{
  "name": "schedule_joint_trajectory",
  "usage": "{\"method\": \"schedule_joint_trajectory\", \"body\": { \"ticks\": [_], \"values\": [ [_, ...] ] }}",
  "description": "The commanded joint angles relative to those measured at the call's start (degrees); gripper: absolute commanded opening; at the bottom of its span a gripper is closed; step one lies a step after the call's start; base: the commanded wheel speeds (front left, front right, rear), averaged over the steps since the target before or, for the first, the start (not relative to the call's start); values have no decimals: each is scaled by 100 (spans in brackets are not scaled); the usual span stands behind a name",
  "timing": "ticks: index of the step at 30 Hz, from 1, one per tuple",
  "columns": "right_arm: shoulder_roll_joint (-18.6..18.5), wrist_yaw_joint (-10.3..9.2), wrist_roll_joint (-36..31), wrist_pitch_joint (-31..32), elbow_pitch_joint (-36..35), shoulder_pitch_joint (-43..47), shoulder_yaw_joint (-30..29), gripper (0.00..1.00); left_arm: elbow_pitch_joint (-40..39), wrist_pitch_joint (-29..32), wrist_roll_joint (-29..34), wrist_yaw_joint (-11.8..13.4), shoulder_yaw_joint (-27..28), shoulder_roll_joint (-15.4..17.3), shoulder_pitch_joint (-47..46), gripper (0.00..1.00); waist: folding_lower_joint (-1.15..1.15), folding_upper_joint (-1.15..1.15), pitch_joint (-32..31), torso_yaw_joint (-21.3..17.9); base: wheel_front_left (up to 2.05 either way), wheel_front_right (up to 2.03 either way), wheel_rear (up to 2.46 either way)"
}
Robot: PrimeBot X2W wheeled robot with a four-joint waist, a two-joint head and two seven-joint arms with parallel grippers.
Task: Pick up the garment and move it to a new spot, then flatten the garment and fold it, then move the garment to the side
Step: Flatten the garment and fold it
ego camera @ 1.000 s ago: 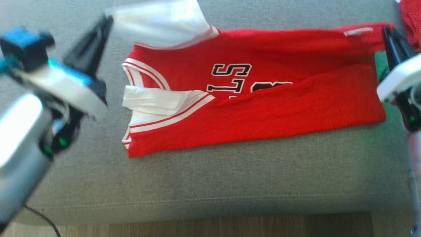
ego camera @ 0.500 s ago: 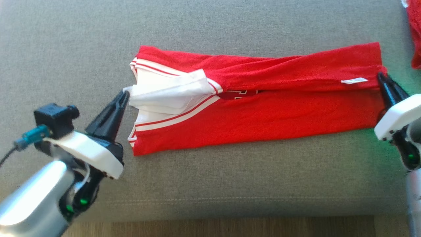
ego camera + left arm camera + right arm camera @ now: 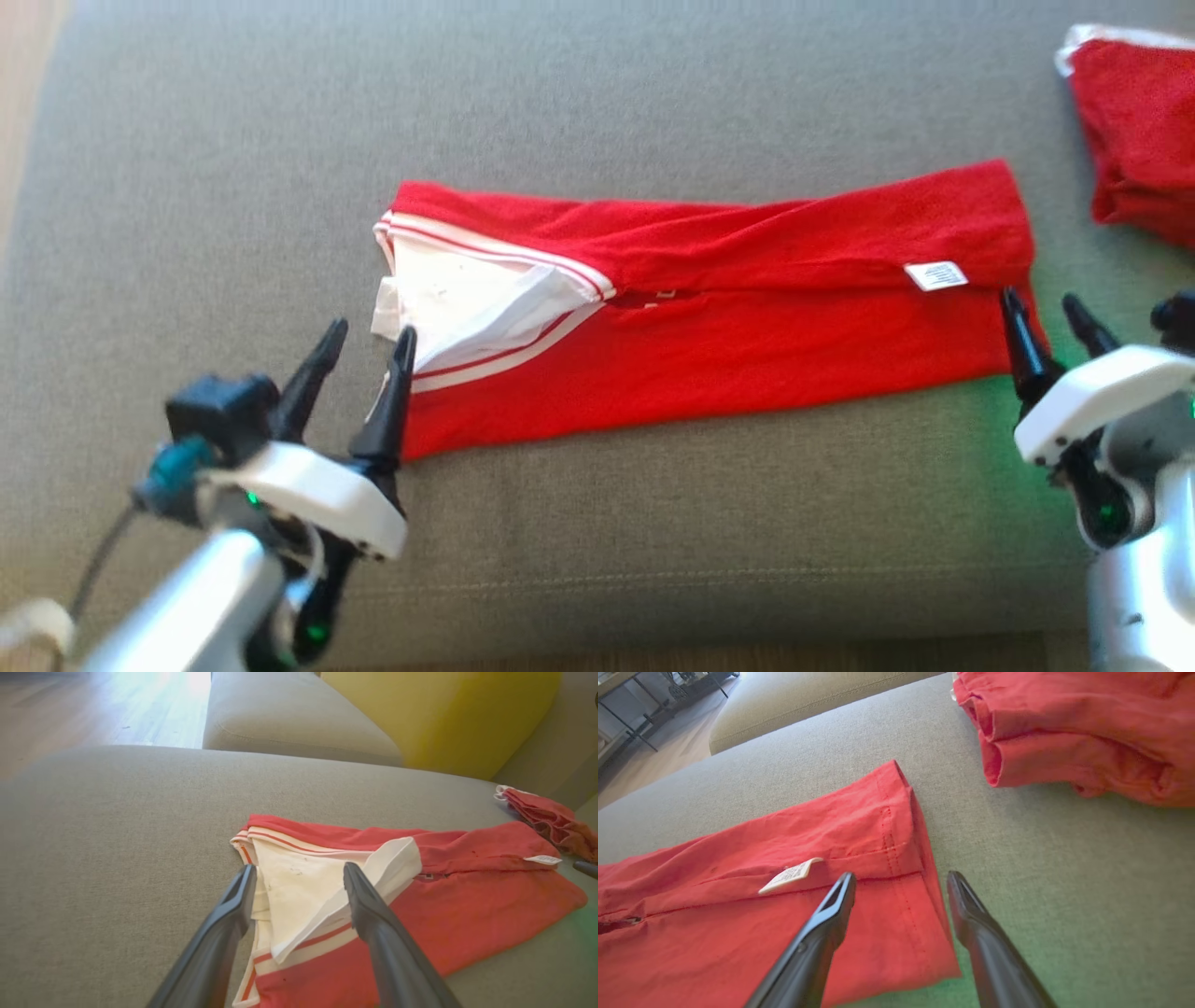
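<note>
Grey sofa cushion (image 3: 597, 523) spreads under both arms, and the red jersey (image 3: 709, 373) lies on it as a long folded band running from one pincer to the other.

The left pincer (image 3: 372, 328) has its two fingers spread apart and holds nothing. Its tips sit at the jersey's end, where a white flap (image 3: 467, 299) with red-striped trim is turned back. In the left wrist view that flap lies between and just ahead of the fingers. Whether the tips touch the cloth cannot be told. To this pincer's outer side and ahead of it the cushion is bare up to its far edge, where wooden floor (image 3: 93, 704) and a yellow cushion (image 3: 444, 718) begin.

The right pincer (image 3: 1038, 297) is likewise spread apart and holds nothing. The jersey's stitched hem edge runs between its fingers. The inner finger is over the red corner and the outer finger over bare cushion. A white label (image 3: 936, 275) sits on the fold line just inward of the inner fingertip. Ahead of this pincer and to its outer side lies a second red garment (image 3: 1139, 140), bunched, with a strip of bare cushion parting it from the jersey's hem.

Behind both pincers, toward the robot, a band of bare cushion runs to the seamed front edge.
</note>
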Motion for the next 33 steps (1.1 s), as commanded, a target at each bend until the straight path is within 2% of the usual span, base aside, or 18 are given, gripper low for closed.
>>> {"method": "schedule_joint_trajectory", "body": {
  "ticks": [1, 2, 5, 9, 18, 29, 30, 32, 33],
  "values": [
    [16, -2, 20, -86, -139, -29, 39, 100, -255, -70, 165, 162, 359, 24, 65, 100, 1, 0, -176, -58, 0, 0, 0],
    [16, -2, 20, -86, -139, -29, 39, 100, -255, -70, 165, 162, 359, 24, 65, 100, 1, 0, -176, -58, 0, 0, 0],
    [115, -2, 68, -133, 44, -78, -109, 100, -411, -70, 440, 393, 485, -260, 446, 100, 1, 0, -309, -31, 0, 0, 0],
    [170, -2, 79, -159, 381, -262, -369, 100, -431, -70, 873, 529, 470, -561, 749, 100, 1, 0, -432, 112, 0, 0, 0],
    [52, -2, -293, -152, 1273, -832, -854, 100, -177, -71, 1502, 444, 291, -1119, 963, 100, 1, 0, -461, 535, 0, 0, 0],
    [-293, -2, -1213, -68, 2347, -1220, -1496, 100, 11, -71, 1857, 266, 514, -1409, 1126, 100, 1, 0, -381, 825, 0, 0, 0],
    [-280, -2, -1250, -41, 2412, -1233, -1521, 91, 16, -71, 1873, 248, 544, -1424, 1140, 100, 1, 0, -384, 827, 0, 0, 0],
    [-246, -2, -1286, 11, 2522, -1247, -1559, 45, 21, -71, 1907, 216, 600, -1451, 1169, 100, 1, 0, -394, 822, 0, 0, 0],
    [-226, -2, -1297, 38, 2566, -1248, -1564, 31, 22, -71, 1925, 205, 625, -1462, 1184, 100, 1, 0, -400, 812, 0, 0, 0]
  ]
}}
